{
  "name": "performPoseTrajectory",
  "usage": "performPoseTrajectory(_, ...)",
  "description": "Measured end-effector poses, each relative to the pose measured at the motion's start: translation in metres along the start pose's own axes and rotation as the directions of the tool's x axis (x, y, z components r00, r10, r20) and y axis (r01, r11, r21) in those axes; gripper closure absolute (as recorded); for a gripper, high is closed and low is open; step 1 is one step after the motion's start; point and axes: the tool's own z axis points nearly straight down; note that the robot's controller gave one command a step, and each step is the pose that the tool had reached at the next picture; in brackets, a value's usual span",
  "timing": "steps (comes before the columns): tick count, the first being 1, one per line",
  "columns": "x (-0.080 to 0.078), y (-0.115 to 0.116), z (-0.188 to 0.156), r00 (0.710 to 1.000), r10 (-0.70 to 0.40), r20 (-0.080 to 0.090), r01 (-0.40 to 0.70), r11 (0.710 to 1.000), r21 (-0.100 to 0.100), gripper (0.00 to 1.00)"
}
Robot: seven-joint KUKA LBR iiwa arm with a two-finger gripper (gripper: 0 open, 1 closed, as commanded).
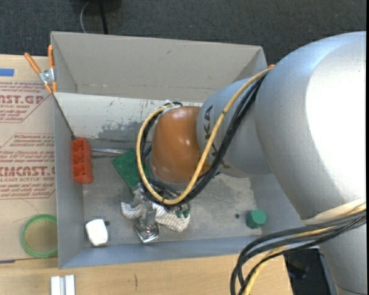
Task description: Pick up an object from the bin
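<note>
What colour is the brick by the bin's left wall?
The brick is orange-red; camera view shows it best.

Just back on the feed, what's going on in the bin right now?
The gripper is down in the bin, front middle, against a crumpled white patterned cloth. Whether it grips it, I cannot tell. A red block, a white block, a green sheet and a small green cap lie elsewhere.

The grey metal bin (172, 60) holds an orange-red ridged block (81, 160), a flat green sheet (128, 166), a white cube (96, 232), a teal round cap (256, 218) and a grey-and-white patterned cloth (172, 220).
</note>
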Motion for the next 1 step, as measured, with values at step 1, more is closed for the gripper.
performPoseTrajectory(1, 0.0, 0.0, 0.0, 1.0, 0.0, 0.0, 0.0, 1.0, 0.0, 1.0)
